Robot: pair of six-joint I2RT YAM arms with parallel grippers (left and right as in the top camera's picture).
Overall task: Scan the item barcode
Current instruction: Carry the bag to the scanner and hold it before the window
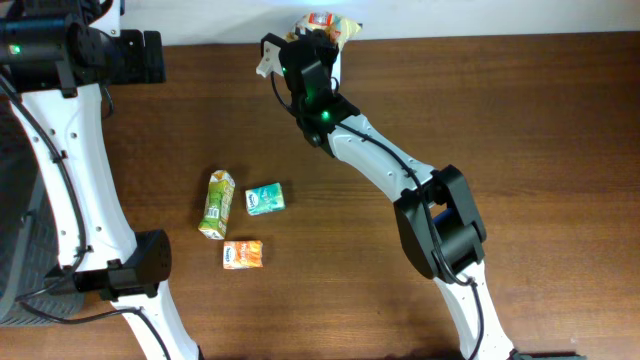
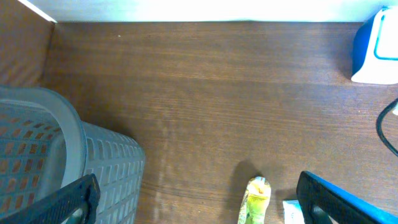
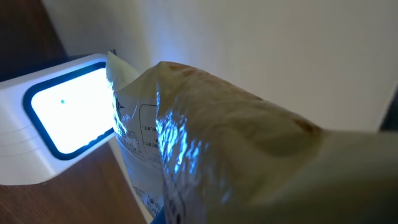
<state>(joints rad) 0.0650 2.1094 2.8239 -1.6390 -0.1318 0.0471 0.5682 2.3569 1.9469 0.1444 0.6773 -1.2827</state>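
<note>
Overhead: high up, looks straight down on the whole table [image 1: 520, 120].
Left wrist: low down, looks along the table to its far edge, past a grey basket [image 2: 74, 155].
Right wrist: very close to a shiny packet [image 3: 205, 143], facing the glowing scanner [image 3: 62, 112].
Shared: overhead and left wrist both show the green carton [image 1: 217, 203].

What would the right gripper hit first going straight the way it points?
Likely the pale wall, its foil packet leading; the lit scanner sits left of that line, depth unclear.
</note>
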